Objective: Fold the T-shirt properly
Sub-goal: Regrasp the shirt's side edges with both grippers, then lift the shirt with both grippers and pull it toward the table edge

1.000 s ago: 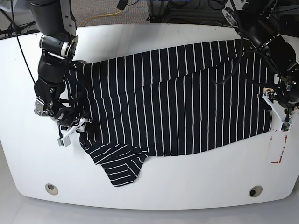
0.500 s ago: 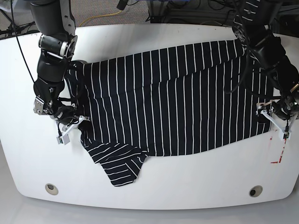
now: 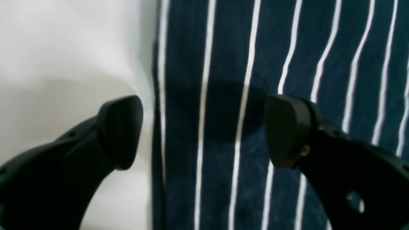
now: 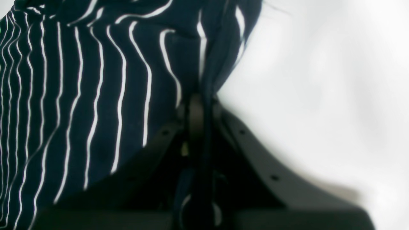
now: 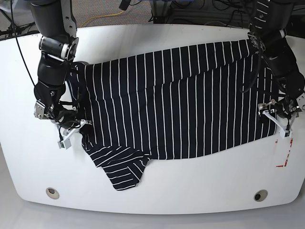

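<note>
I see the T-shirt [image 5: 181, 100] spread flat across the white table [image 5: 143, 191], one sleeve bunched toward the table's near edge in the base view. Right gripper [image 4: 199, 105] is clamped on a gathered fold at the shirt's edge; cloth runs down between the pressed-together fingers. Left gripper [image 3: 203, 131] is spread wide, nothing between the pads, straddling the opposite edge of the shirt: one fingertip [image 3: 119, 131] over bare table, the other over striped fabric. I can't tell if it touches the cloth.
</note>
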{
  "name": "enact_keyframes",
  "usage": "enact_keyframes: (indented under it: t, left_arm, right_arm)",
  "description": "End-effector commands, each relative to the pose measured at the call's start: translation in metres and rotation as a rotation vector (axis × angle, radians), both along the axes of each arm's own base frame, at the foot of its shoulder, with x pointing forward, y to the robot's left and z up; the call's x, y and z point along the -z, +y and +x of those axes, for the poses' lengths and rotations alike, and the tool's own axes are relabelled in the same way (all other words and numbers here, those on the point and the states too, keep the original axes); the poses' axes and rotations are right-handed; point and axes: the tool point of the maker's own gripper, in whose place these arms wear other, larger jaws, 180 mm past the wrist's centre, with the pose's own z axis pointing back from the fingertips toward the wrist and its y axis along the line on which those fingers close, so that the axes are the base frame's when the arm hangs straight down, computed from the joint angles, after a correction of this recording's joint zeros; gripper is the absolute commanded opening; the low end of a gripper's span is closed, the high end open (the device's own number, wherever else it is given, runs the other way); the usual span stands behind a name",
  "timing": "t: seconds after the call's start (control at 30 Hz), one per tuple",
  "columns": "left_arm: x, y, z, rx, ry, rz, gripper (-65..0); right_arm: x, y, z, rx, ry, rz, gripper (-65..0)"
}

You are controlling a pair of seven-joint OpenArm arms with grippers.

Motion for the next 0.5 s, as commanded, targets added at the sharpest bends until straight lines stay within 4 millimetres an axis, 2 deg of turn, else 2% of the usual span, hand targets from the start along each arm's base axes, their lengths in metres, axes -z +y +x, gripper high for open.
enact_keyframes:
  t: [0.0,0.2,0.3,0.33,0.4,0.47]
  left_arm:
    - [-0.02,0.004,0.017,0.014,-0.048,0.022,-9.0]
    - [-0.017,-0.005,0.019,0.031,-0.045,0.012,-9.3]
    - [-0.005,-0.027,0.018,0.093,-0.029,-0.031,-12.2]
    - [0.0,-0.033,0.016,0.126,-0.018,-0.045,-16.4]
    - [0.01,-0.044,0.01,0.178,0.007,-0.079,-28.9]
    - [0.014,-0.048,0.009,0.197,0.015,-0.092,-39.4]
  right_arm:
    - [-0.02,-0.007,0.016,0.013,-0.057,-0.001,-65.0]
    - [-0.022,-0.008,0.017,0.017,-0.062,0.003,-65.0]
    - [-0.022,-0.01,0.017,0.019,-0.062,0.0,-65.0]
    - [-0.025,-0.011,0.018,0.019,-0.07,-0.003,-65.0]
    - [-0.035,-0.013,0.023,0.017,-0.103,-0.021,-65.0]
    - [-0.042,-0.014,0.025,0.011,-0.124,-0.039,-65.0]
